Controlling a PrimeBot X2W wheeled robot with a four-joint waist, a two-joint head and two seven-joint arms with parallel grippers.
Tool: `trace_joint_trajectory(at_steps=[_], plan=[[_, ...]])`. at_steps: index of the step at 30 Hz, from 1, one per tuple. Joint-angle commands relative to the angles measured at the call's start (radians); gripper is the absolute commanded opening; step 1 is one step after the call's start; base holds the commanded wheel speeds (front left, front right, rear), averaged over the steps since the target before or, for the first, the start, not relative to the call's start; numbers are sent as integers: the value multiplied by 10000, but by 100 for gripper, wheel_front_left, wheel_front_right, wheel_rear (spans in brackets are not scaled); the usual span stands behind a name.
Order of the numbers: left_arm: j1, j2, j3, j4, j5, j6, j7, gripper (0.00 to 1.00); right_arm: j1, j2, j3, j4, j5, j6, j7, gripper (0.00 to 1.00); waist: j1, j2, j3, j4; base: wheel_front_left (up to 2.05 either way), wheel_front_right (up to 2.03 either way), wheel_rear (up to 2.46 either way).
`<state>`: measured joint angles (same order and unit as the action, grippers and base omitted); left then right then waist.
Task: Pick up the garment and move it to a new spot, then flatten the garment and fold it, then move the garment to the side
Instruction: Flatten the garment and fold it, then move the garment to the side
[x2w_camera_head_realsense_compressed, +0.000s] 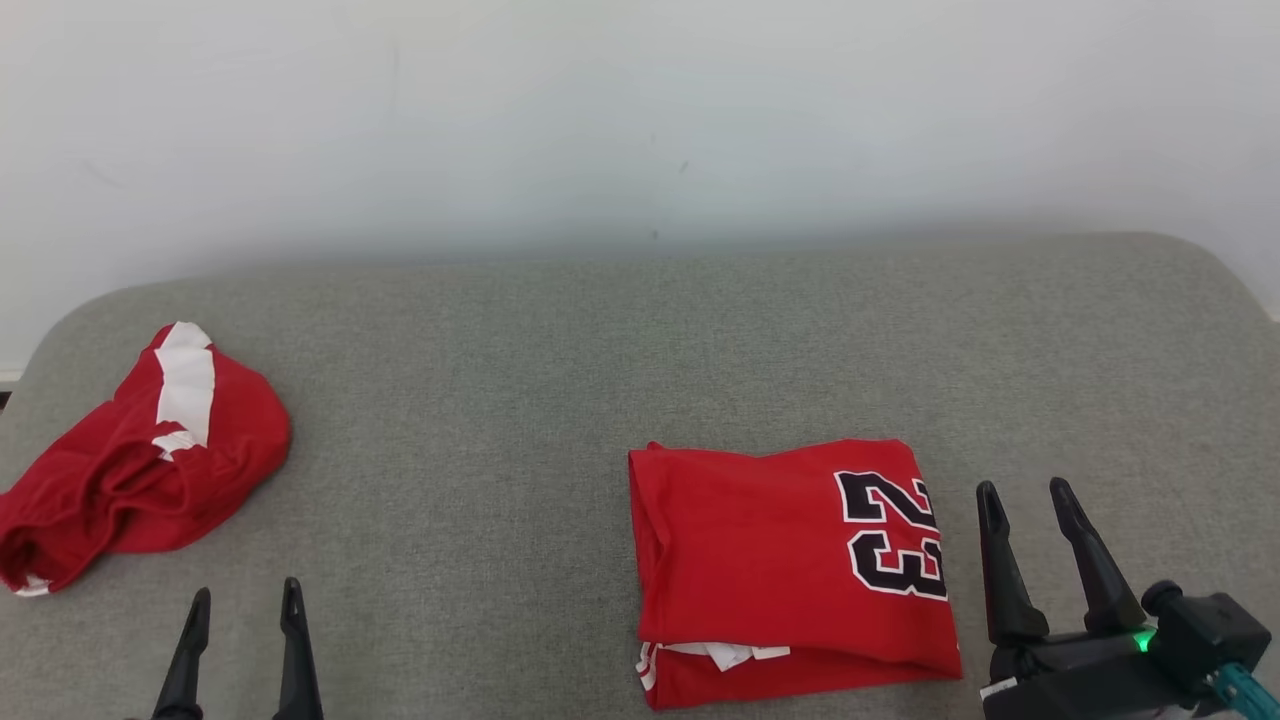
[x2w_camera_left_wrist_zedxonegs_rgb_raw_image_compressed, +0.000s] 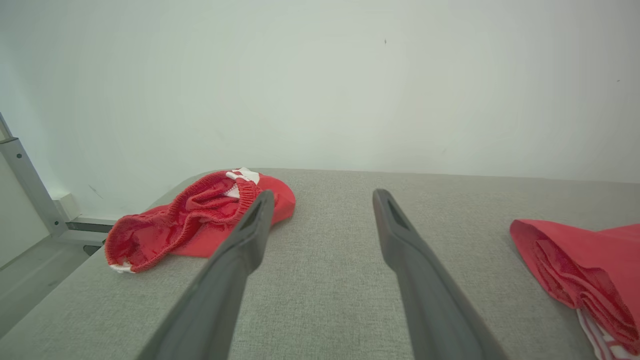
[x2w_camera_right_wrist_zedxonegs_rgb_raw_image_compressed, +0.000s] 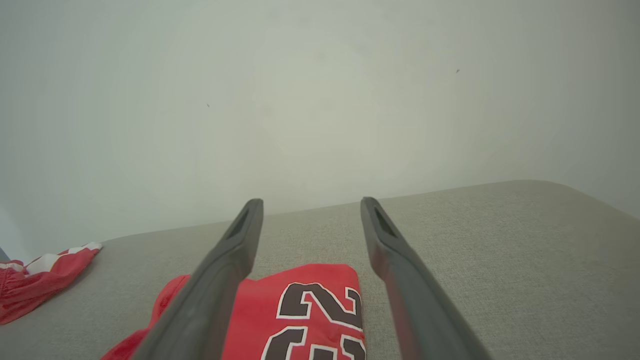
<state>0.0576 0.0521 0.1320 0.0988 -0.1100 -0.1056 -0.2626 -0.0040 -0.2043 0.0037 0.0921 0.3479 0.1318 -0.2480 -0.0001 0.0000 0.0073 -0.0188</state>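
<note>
A folded red garment (x2w_camera_head_realsense_compressed: 790, 570) with a black "23" lies flat on the grey surface, right of centre. It also shows at the right edge of the left wrist view (x2w_camera_left_wrist_zedxonegs_rgb_raw_image_compressed: 585, 275) and below the fingers in the right wrist view (x2w_camera_right_wrist_zedxonegs_rgb_raw_image_compressed: 310, 315). My right gripper (x2w_camera_head_realsense_compressed: 1030, 495) stands open just right of the garment, apart from it, nothing between its fingers (x2w_camera_right_wrist_zedxonegs_rgb_raw_image_compressed: 310, 205). At the lower left my left gripper (x2w_camera_head_realsense_compressed: 246, 598) is open and empty (x2w_camera_left_wrist_zedxonegs_rgb_raw_image_compressed: 324, 195), well away from the folded garment.
A crumpled red and white piece of clothing (x2w_camera_head_realsense_compressed: 140, 460) lies at the left end of the grey padded surface (x2w_camera_head_realsense_compressed: 600, 350), also seen ahead of the left fingers (x2w_camera_left_wrist_zedxonegs_rgb_raw_image_compressed: 195, 220). A pale wall (x2w_camera_head_realsense_compressed: 640, 120) stands behind the surface's far edge.
</note>
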Motion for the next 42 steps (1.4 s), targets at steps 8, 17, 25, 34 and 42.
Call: trace_joint_trajectory(at_steps=[8,17,25,34,42], plan=[[268,320,-411,-111,372,-148,-30,100,950,443,-606,-471,-411,-25,-156,100,1,0,-245,-169,0,0,0],[660,710,-555,-296,67,-214,-30,100,1437,556,-721,-600,-441,-25,-175,100,1,0,-497,-58,0,0,0],[952,1096,-313,-877,-510,-255,-30,100,1593,651,-724,-751,-487,-25,-177,100,1,0,-540,146,0,0,0],[1174,1321,-240,-1054,-931,-244,-30,100,1616,747,-681,-676,-503,-25,-177,100,1,0,-556,301,0,0,0],[1197,1425,-459,-1054,-1038,-251,-30,100,1561,714,-621,-536,-560,-25,-178,100,1,0,-581,340,0,0,0]])
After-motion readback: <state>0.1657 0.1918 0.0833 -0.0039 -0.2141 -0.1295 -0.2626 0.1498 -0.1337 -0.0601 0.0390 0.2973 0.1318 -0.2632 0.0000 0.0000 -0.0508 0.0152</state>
